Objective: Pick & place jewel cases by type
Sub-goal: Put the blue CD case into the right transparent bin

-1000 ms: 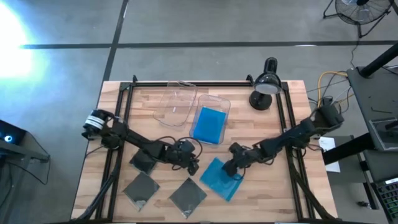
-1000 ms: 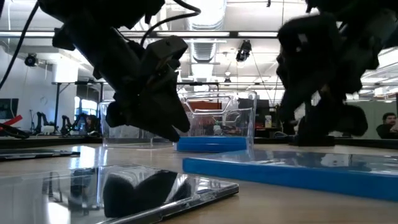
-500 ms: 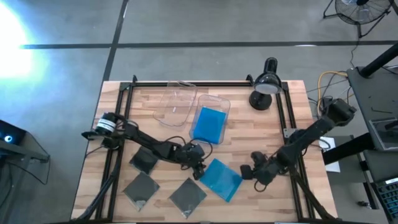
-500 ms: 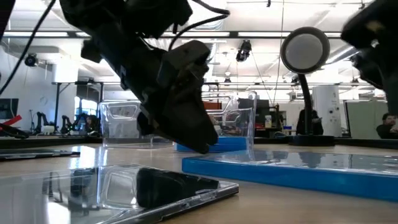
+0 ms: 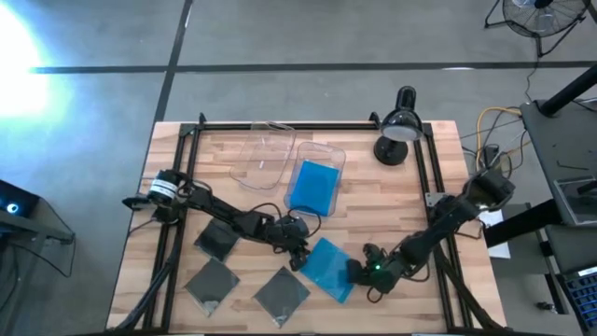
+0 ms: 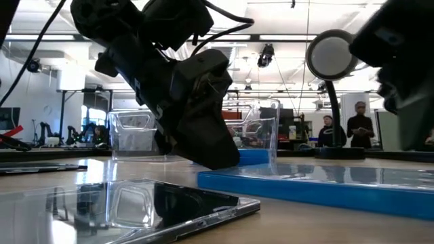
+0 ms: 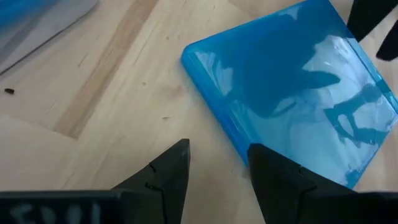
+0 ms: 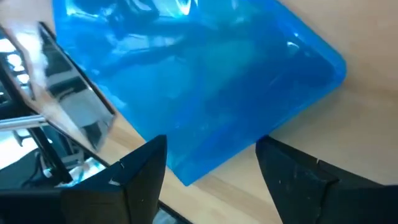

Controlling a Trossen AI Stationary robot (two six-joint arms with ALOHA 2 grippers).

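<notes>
Blue jewel case (image 5: pixel 331 269) lies flat on the table (image 5: pixel 373 196), near-centre, flanked by left gripper (image 5: pixel 298 250) and right gripper (image 5: pixel 359 272), both spread open and empty; if pinched from both sides, it could be skidded or levered up.

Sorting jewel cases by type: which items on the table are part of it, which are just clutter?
Job:
- loose blue case, both end effectors at its edges
- blue case in a clear bin
- three dark cases
- empty clear bin

Clutter:
- black desk lamp
- cables off the table's right side
</notes>
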